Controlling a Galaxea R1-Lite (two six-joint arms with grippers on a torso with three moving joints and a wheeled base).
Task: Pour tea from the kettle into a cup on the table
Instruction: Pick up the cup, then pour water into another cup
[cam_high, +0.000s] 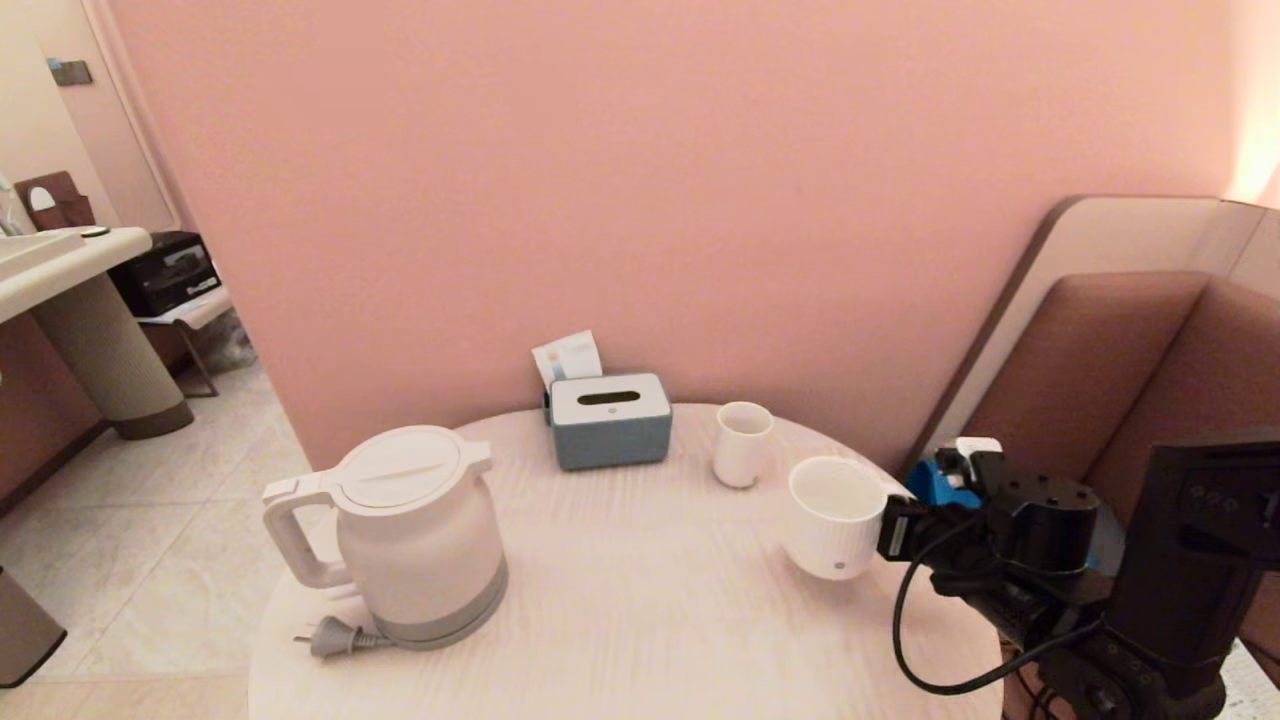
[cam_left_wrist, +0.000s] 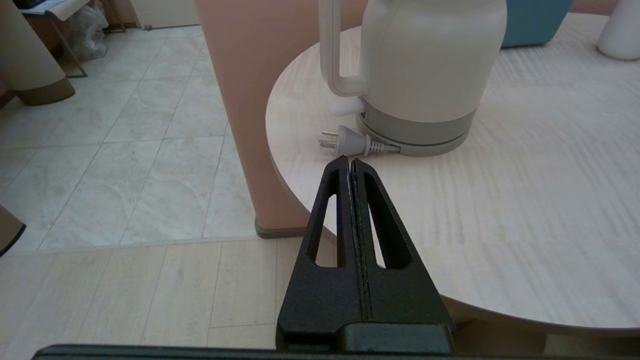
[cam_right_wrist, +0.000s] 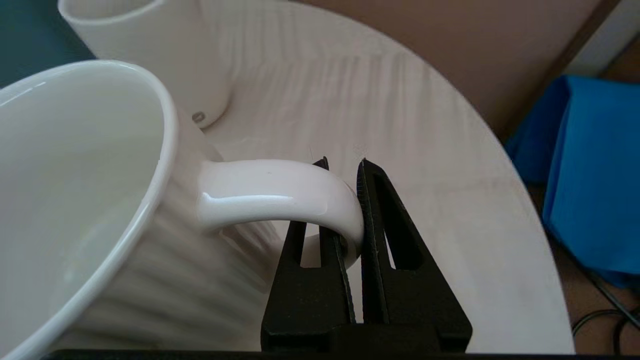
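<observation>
Grey-blue tissue box with a white top is sitting at the desk's far edge, a small handleless white cup just beside it and a paper packet behind. A grey plug is lying at the near left edge, touching nothing but its cord. The kettle, smooth white with flat lid on and grey band, is standing near the left edge, handle facing outward. The cup, ribbed white ceramic, looking empty inside, is tilting at the right edge. The right end effector is pinching its handle. The left end effector is idling closed off the near left edge, holding nothing. The desk top is pale wood-grain and round.
</observation>
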